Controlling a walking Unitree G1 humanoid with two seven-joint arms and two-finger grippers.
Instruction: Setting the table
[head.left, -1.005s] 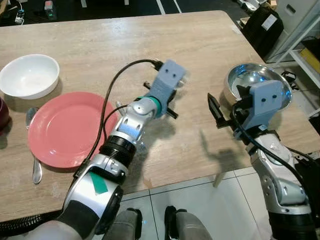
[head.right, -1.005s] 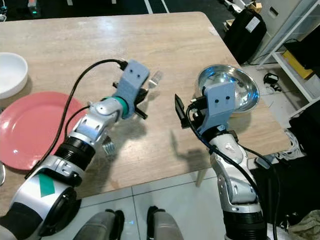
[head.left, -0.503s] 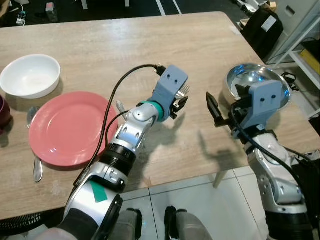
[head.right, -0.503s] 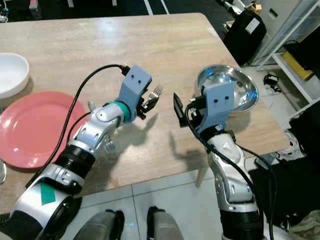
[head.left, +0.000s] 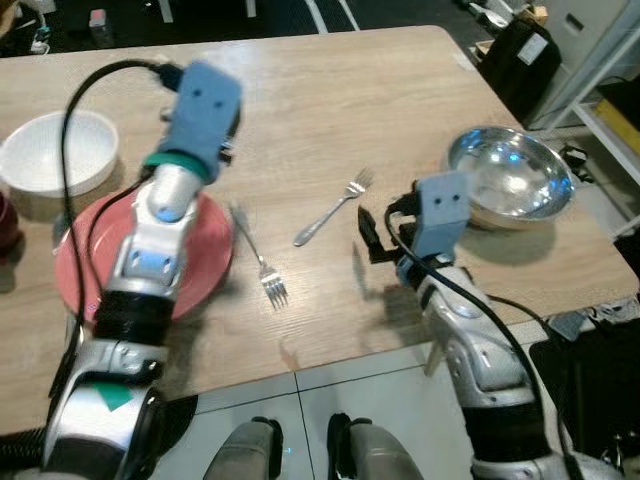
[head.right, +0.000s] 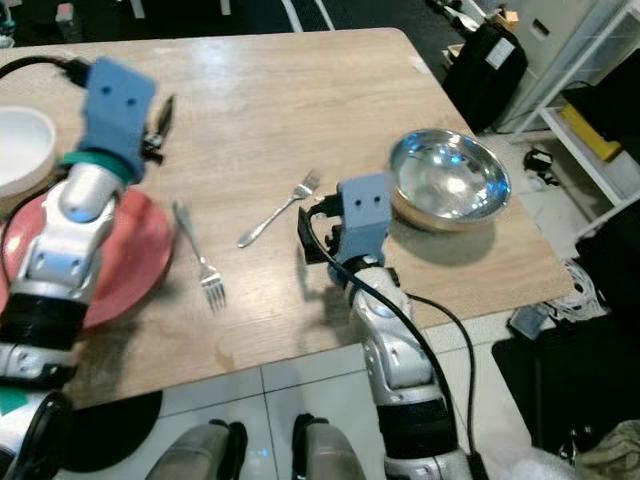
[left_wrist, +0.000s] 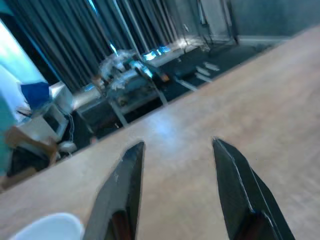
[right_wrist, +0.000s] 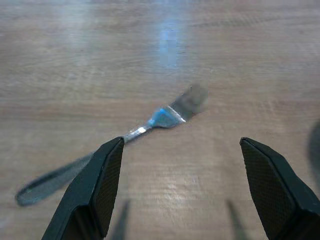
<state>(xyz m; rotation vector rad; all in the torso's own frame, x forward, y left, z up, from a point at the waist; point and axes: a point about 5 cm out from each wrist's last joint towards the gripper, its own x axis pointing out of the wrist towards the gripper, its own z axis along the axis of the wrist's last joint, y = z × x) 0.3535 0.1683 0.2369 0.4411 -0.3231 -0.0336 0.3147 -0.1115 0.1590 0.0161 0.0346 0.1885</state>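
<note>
While apart, fork (right_wrist: 150, 125) before right gripper (right_wrist: 180, 190) (jaws wide)

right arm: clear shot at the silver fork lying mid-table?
Probably yes. The right tool sits low, open, beside the silver fork, and its wrist view shows the fork on bare wood between the open fingers. The steel bowl sits off to its other side.

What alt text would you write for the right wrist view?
The open right gripper points at a fork lying flat on the wooden table, its two black fingers spread wide on either side.
</note>
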